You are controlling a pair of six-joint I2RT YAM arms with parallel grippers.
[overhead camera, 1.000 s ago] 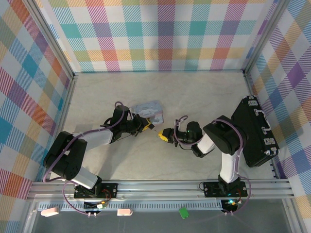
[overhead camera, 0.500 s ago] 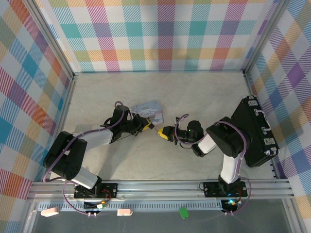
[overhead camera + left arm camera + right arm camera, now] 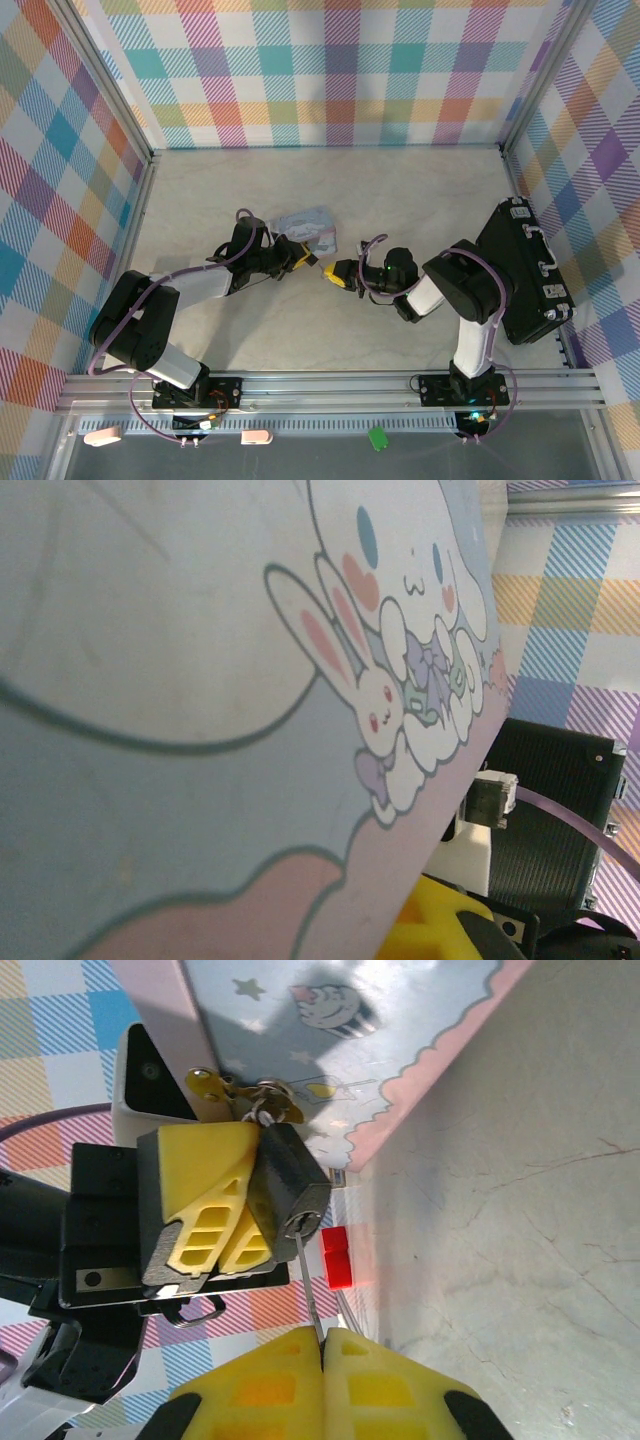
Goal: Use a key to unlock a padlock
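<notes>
Jaws of the right gripper are pressed together on the key; its shaft runs up into the keyhole of the padlock. Left gripper is clamped on the padlock body, holding it off the surface just beside the tin, near the tabletop centre. Compared with one second earlier, the right gripper sits slightly higher and its elbow has shifted toward the right edge; the left arm is unchanged. Tabletop is pale with a marbled pattern. Case, black, lies along the right edge. Walls carry a multicolour plaid.
</notes>
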